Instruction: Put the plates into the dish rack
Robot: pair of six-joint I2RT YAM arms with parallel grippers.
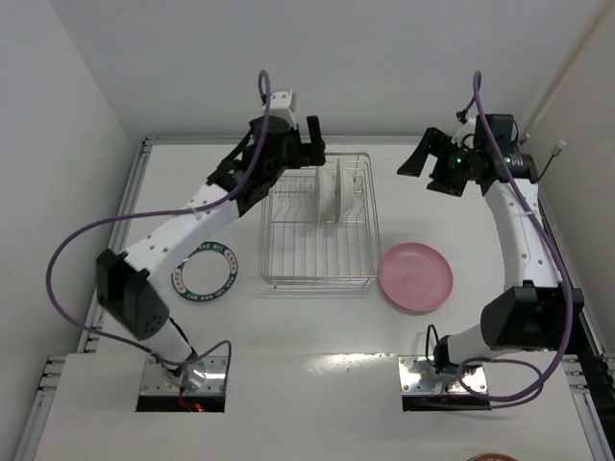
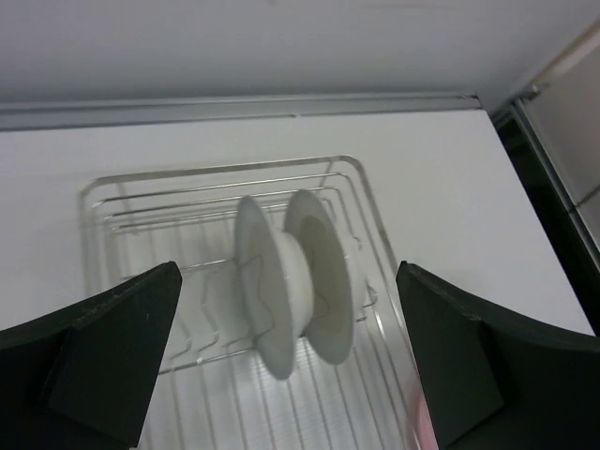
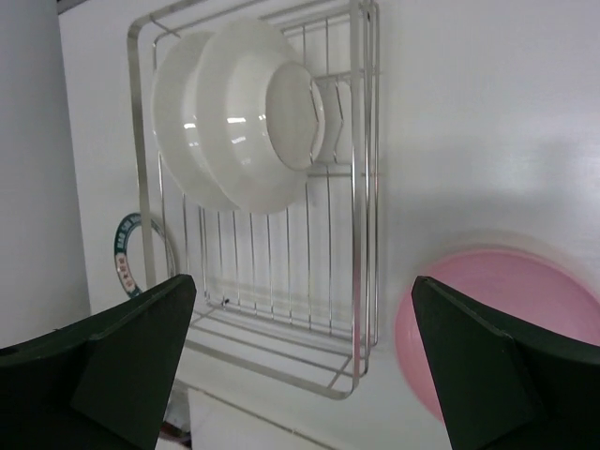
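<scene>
The silver wire dish rack [image 1: 288,252] stands mid-table. Two plain white plates [image 1: 336,195] stand upright side by side in its far slots; they also show in the left wrist view [image 2: 292,286] and the right wrist view [image 3: 230,114]. The pink plate [image 1: 416,277] lies flat right of the rack, also in the right wrist view [image 3: 511,314]. The blue-lettered plate [image 1: 205,272] lies flat left of the rack. My left gripper [image 1: 312,146] is open and empty above the rack's far edge. My right gripper [image 1: 421,156] is open and empty, high at the far right.
White walls close the table on the left, back and right. A metal rail [image 1: 135,197] runs along the table's left edge. The rack's near slots [image 1: 317,254] hold nothing.
</scene>
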